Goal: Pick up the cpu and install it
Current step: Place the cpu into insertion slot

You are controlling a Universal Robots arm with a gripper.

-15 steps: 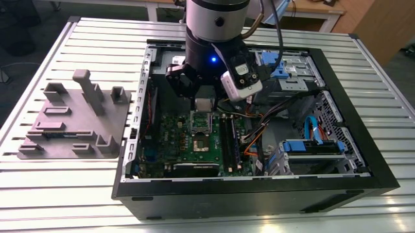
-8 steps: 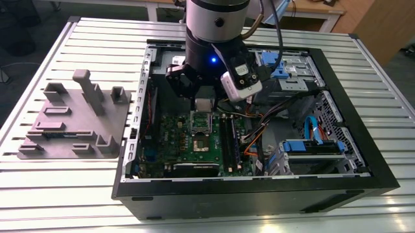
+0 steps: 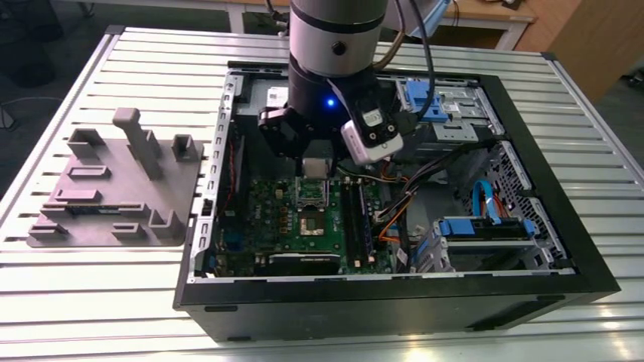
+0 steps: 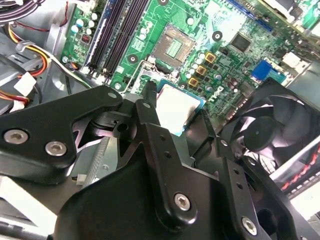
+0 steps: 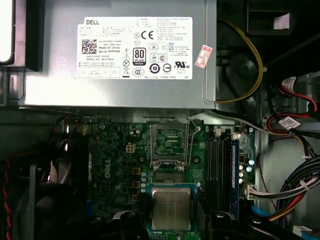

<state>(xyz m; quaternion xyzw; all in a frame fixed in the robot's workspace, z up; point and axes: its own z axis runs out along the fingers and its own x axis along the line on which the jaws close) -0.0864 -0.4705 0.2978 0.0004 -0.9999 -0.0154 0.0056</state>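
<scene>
First wrist view: end effector (image 5: 175,219), largely cut off, clasps cpu (image 5: 171,207).

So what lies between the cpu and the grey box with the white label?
In the first wrist view, the open socket with its metal frame, on the green board, lies between the cpu and the grey box.

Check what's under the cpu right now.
The cpu, gripped by the end effector, hangs over the green motherboard. The open socket lies uncovered beside it. The patch of board directly beneath is hidden by the chip itself.
</scene>
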